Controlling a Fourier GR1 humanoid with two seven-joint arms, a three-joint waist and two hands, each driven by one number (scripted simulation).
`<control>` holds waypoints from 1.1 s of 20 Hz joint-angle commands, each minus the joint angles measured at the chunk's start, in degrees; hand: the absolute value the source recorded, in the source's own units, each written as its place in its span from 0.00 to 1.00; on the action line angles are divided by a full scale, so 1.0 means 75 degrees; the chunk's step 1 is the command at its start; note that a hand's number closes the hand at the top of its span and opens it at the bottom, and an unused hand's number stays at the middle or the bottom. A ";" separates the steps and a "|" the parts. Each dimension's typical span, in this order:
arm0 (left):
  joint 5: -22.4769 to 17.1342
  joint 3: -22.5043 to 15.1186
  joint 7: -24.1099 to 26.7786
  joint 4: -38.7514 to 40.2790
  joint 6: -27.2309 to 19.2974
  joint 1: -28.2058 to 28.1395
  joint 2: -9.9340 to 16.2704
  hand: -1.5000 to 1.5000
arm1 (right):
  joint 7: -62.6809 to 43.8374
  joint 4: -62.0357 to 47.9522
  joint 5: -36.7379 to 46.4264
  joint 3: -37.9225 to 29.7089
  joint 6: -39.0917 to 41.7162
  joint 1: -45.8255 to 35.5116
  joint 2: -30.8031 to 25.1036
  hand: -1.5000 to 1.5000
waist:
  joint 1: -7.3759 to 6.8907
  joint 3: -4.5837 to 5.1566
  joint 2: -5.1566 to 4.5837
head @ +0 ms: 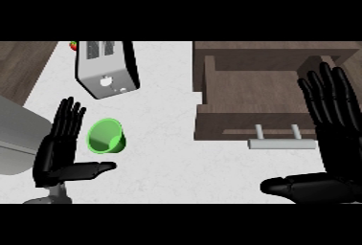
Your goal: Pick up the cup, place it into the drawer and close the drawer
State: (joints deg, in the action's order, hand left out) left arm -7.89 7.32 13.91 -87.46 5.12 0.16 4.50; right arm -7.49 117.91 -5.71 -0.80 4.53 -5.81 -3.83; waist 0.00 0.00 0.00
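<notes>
From the head view I see the white, faintly marbled counter top [176,119] running down the middle, bordered by dark wood at the upper left and by the brown wooden drawer unit at the upper right. The widest bare stretch of counter lies between my two hands, from the cup across to the drawer's front.

The small bright green cup [107,136] stands on the counter at the left, its open mouth facing up and its inside showing nothing but green. It sits just beside the fingers of my left hand [60,158], which has straight fingers and the thumb stretched out below the cup; I cannot tell whether the fingers touch it.

The open brown wooden drawer [247,122] is pulled out toward me, with a pale grey bar handle [281,142] on its front. What I can see of its floor is bare wood.

My right hand [332,139] is open, fingers straight and spread, over the drawer's right side, thumb pointing left.

A silver and black toaster [106,67] stands behind the cup, well apart from it.
</notes>
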 commanded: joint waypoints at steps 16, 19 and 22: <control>0.0197 0.0612 0.2309 0.4035 0.0279 0.1179 0.0311 0.00 | -0.0516 0.0703 0.0177 0.0353 -0.0093 0.0134 0.0149 0.00 | 0.0021 0.0002 -0.0001; 0.0162 0.0731 0.2426 0.4738 0.0099 0.1883 0.0317 0.00 | -0.0111 0.0446 -0.0325 -0.0127 0.0306 0.0561 -0.0030 0.00 | 0.0047 0.0001 -0.0002; 0.0215 0.0565 0.2876 0.4714 0.0186 0.1319 0.0207 0.00 | -0.0309 -0.0272 -0.0593 -0.0655 0.0352 -0.0527 -0.0378 0.00 | 0.0004 0.0000 -0.0002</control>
State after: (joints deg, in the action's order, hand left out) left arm -6.76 12.19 33.15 -54.06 7.60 10.49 7.12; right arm -9.73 118.25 -8.39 -3.06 6.20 -7.05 -5.06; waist 0.13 0.02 -0.02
